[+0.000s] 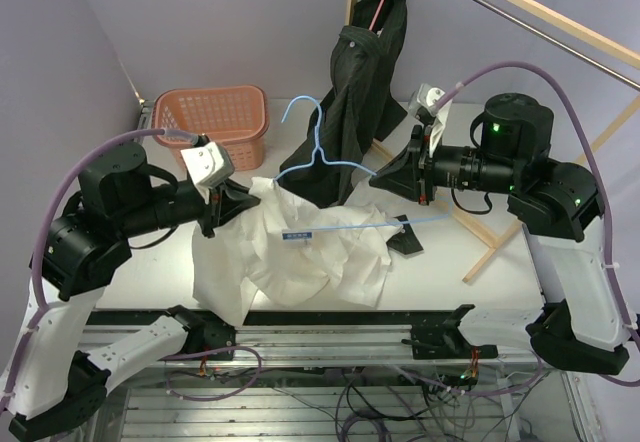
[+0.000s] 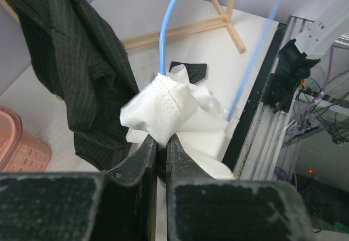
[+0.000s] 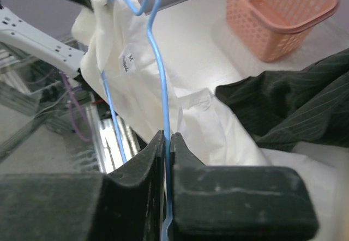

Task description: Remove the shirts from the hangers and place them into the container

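The white shirt (image 1: 290,257) hangs crumpled from my left gripper, still partly on the light blue hanger (image 1: 320,152). My left gripper (image 2: 162,140) is shut on a bunched fold of the white shirt (image 2: 169,104). My right gripper (image 3: 167,137) is shut on the blue hanger's wire (image 3: 155,55), with the white shirt (image 3: 131,88) draped over its far end. The dark pinstriped shirt (image 1: 360,92) hangs from a pink hanger (image 1: 376,7) on the rack behind. The salmon-orange container (image 1: 215,117) stands at the back left, apart from both grippers.
A wooden rack with slanted poles (image 1: 505,232) and a metal bar (image 1: 520,22) stands at the back right. A small black piece (image 1: 405,242) lies on the table by the white shirt. The table's front rail (image 1: 330,322) runs below the shirt.
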`<action>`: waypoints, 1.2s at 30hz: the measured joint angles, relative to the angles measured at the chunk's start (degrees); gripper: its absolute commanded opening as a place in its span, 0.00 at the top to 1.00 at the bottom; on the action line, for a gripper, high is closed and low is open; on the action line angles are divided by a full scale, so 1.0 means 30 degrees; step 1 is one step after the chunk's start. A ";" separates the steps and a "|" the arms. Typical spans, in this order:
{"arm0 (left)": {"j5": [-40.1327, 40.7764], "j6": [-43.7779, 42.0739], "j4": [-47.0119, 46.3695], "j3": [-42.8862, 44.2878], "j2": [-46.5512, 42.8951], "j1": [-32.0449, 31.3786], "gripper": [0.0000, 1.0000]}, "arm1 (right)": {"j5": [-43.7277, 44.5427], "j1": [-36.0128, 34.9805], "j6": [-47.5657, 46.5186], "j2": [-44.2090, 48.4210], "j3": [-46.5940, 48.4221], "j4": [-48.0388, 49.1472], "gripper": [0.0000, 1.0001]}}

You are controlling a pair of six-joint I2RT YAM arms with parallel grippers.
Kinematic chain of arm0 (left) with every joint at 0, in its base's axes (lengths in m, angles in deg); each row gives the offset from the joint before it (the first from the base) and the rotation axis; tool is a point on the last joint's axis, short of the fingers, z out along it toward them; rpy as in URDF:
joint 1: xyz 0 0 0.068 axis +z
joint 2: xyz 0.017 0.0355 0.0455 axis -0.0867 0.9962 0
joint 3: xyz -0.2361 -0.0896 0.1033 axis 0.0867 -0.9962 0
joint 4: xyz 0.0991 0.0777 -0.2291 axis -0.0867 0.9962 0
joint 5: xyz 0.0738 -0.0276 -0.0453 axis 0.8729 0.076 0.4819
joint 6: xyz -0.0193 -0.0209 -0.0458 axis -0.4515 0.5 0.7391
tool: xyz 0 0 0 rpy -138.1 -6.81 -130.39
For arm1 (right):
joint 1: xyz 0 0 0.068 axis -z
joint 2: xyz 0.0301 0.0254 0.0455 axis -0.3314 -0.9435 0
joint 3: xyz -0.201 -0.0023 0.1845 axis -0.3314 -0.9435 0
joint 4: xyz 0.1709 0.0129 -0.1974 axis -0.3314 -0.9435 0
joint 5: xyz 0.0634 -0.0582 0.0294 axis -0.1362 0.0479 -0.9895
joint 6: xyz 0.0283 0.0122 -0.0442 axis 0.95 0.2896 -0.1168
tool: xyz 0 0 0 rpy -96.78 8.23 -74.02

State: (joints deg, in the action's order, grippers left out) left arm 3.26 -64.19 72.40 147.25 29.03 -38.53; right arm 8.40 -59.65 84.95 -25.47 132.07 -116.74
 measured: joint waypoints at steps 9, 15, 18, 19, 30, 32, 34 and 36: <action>0.5268 0.1865 -0.2135 -0.1384 -0.0270 0.0066 0.69 | 0.2280 -0.0015 0.1100 -0.0095 -0.0007 -0.0372 1.00; 1.2437 0.3752 -0.3468 -0.2820 0.1326 0.0066 0.69 | 0.6980 -0.0015 0.2783 -0.0539 0.1107 -0.1413 1.00; 1.5067 0.4852 -0.3716 -0.2776 0.2863 0.0066 0.70 | 0.8641 -0.0015 0.3381 -0.0678 0.1902 -0.1982 1.00; 1.5620 0.5166 -0.3679 -0.2776 0.3191 0.0066 0.70 | 0.9012 -0.0015 0.3504 -0.0678 0.2069 -0.2098 1.00; 1.7828 0.8437 -0.4357 -0.6601 -0.2295 0.0066 0.18 | 1.3063 -0.0007 0.5370 -0.1239 0.5333 -0.5260 1.00; 1.7923 0.9078 -0.4320 -0.7082 -0.2892 0.0066 0.16 | 1.3770 0.0000 0.5938 -0.0962 0.5785 -0.5566 1.00; 1.7930 0.9595 -0.4306 -0.7366 -0.2798 0.0066 0.15 | 1.4251 0.0000 0.6528 -0.0430 0.5829 -0.5785 1.00; 1.7930 1.0127 -0.4240 -0.7635 -0.2310 0.0066 0.15 | 1.4906 0.0000 0.7176 0.0284 0.5814 -0.6018 1.00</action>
State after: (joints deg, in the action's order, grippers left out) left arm 57.05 -33.81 59.68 124.34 22.10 -38.34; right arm 53.12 -59.65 106.48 -24.62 149.51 -134.79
